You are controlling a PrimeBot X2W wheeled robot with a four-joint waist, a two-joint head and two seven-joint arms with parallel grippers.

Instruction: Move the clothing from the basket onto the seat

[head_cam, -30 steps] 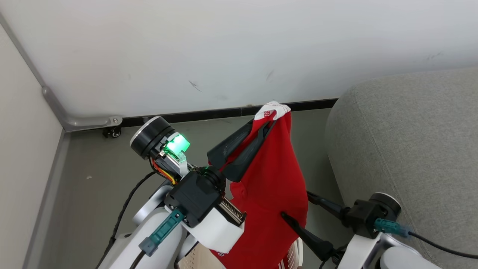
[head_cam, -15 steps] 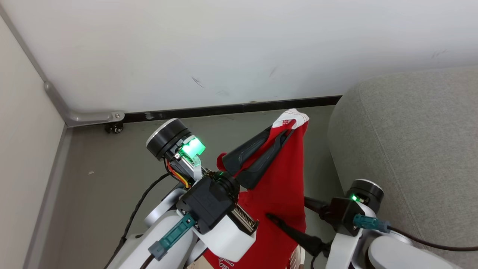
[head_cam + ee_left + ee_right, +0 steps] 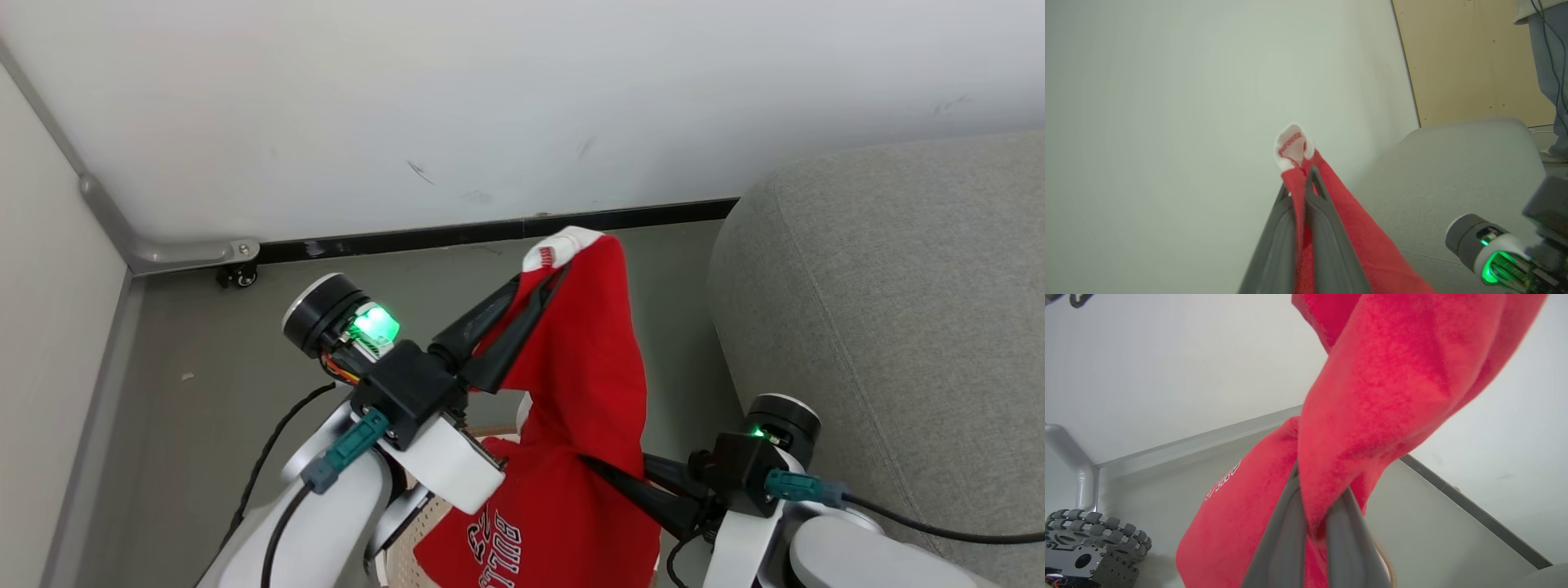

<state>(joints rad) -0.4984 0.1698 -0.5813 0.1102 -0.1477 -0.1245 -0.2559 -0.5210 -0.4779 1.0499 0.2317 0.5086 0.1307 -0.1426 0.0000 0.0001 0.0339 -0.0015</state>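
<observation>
1. bright red soft fabric garment [image 3: 588, 367]: plain red body; white cuff trim with a red stitched pattern; white block lettering low down.
2. large grey woven-fabric sofa [image 3: 882, 286]: even pale grey, fine weave.
3. cream perforated plastic basket [image 3: 406, 545]: small-hole pattern, brown rim.
4. left claw [image 3: 559, 273]: matt black.

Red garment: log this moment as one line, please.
left gripper: shut on red garment top | right gripper: shut on garment middle | garment: held up beside sofa | status: not yet on sofa

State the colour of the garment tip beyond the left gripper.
Garment tip: white with red patterning; best in left wrist view.
</observation>
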